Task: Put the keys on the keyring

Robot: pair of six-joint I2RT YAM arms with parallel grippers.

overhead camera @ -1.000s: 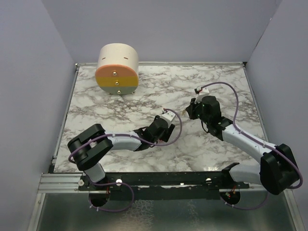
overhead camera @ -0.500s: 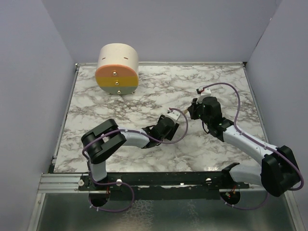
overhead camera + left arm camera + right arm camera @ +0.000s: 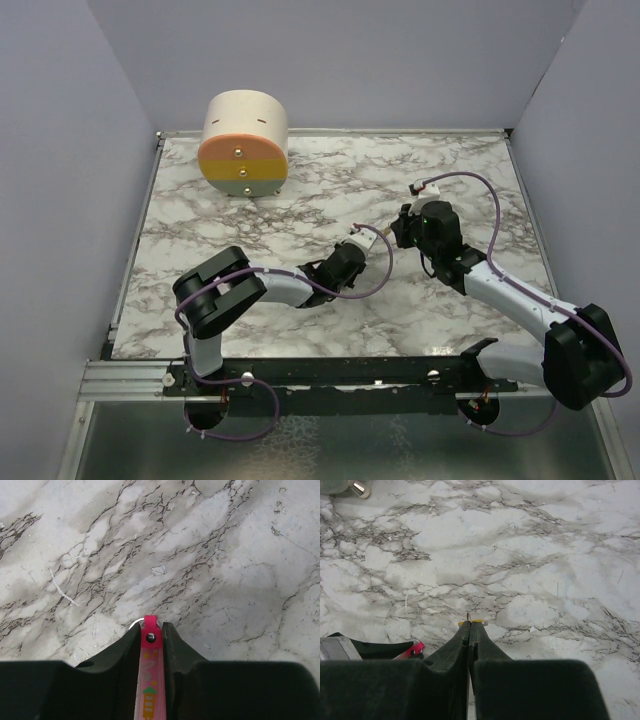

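Black plastic fingers of the left gripper (image 3: 151,628) stand narrow, pinched on the slim bright pink strap of the keyring (image 3: 148,675). Its riveted tip and small metal ring (image 3: 133,625) poke just past the fingertips, above the marble. Just beside it, the right gripper (image 3: 470,626) is pressed fully together on the keys (image 3: 478,622), a tiny flat yellow-orange piece of which only slivers show at either side of the tips. I judge both things very light. The strap looks soft and apt to bend or twist, so a hold close to the ring end, as here, should steady the ring. The small, stiff, smooth key could swivel or slip from so slight a pinch. In the top view the two grippers meet near the middle of the white, grey-veined marble table (image 3: 300,190). They are well apart from the large cream-and-orange cylinder (image 3: 243,145) at the far left, from the table's edges and from the lilac-grey walls (image 3: 60,150), so there is open room all round for small aligning moves.
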